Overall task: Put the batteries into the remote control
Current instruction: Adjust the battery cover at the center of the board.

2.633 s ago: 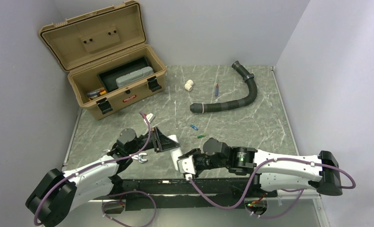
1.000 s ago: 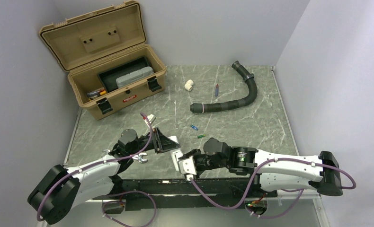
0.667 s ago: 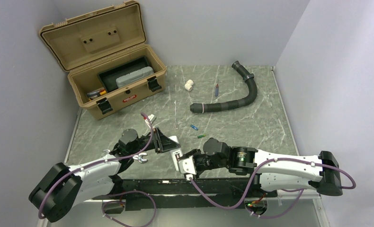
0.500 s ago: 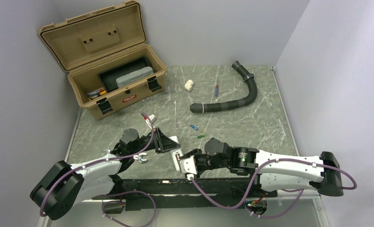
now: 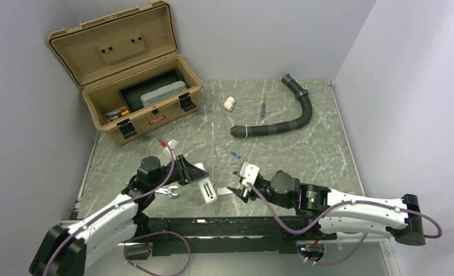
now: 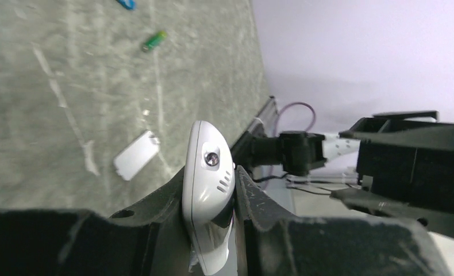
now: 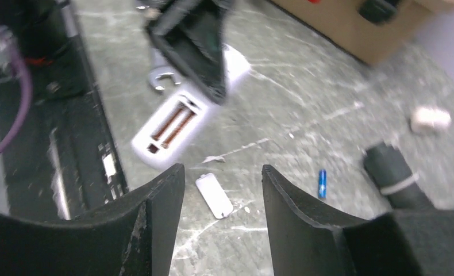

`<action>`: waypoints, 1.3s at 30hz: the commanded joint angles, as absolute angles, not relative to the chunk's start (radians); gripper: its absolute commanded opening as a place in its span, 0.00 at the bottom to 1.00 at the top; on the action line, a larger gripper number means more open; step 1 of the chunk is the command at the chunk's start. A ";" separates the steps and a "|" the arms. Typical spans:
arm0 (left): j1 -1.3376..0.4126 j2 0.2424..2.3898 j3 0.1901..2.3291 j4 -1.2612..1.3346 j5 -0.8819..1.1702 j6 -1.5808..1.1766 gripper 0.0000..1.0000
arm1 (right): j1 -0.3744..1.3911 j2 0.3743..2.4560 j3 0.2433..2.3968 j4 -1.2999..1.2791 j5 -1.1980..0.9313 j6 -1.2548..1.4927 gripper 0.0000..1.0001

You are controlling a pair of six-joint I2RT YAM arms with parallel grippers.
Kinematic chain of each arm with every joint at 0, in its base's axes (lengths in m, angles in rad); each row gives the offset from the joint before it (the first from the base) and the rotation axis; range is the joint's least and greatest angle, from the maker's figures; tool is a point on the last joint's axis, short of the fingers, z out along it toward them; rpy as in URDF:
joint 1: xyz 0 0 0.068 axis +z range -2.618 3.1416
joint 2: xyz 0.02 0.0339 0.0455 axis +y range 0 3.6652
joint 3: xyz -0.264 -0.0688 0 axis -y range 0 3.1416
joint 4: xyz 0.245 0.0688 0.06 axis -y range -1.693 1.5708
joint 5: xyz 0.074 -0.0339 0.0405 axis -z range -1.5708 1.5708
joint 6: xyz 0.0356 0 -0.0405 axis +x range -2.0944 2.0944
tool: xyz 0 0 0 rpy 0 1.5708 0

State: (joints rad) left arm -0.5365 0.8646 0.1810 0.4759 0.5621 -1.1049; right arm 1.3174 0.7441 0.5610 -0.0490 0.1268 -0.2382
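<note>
The white remote control (image 5: 206, 191) is clamped in my left gripper (image 5: 198, 177), which is shut on it near the table's front edge. In the left wrist view the remote control (image 6: 208, 190) stands edge-on between the fingers of the left gripper (image 6: 210, 178). The right wrist view shows the remote control (image 7: 173, 129) with its battery bay open and its springs bare. My right gripper (image 7: 223, 169) hangs open and empty above the table, just right of the remote (image 5: 237, 187). The blue battery (image 5: 235, 154) (image 7: 322, 183) lies on the table. The green battery (image 6: 154, 40) lies near it, hidden in the top view.
A small white cover piece (image 5: 224, 192) (image 7: 214, 195) lies flat between the two grippers. A wrench (image 5: 168, 192) lies by the left arm. An open tan toolbox (image 5: 133, 98) stands back left. A black hose (image 5: 282, 123), a white pipe fitting (image 5: 229, 104) and a red-and-blue stick (image 5: 262, 108) lie farther back.
My right gripper has pulled back to the right, away from the remote's end. The white cover now lies on the table. My left gripper has shifted a little left with the remote.
</note>
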 commanded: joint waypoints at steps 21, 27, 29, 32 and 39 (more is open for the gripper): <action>-0.431 0.513 0.226 -0.053 0.476 -0.917 0.00 | 0.975 1.286 0.616 0.047 -0.314 -0.290 0.60; -0.424 0.500 0.221 -0.059 0.492 -0.911 0.00 | 0.971 1.423 0.654 0.037 -0.393 -0.383 0.51; -0.421 0.504 0.221 -0.060 0.500 -0.907 0.00 | 0.969 1.452 0.663 0.036 -0.421 -0.400 0.50; -0.414 0.506 0.219 -0.058 0.509 -0.901 0.00 | 0.967 1.473 0.670 0.043 -0.450 -0.405 0.51; -0.396 0.509 0.212 -0.045 0.529 -0.897 0.00 | 0.964 1.503 0.664 0.052 -0.413 -0.420 0.48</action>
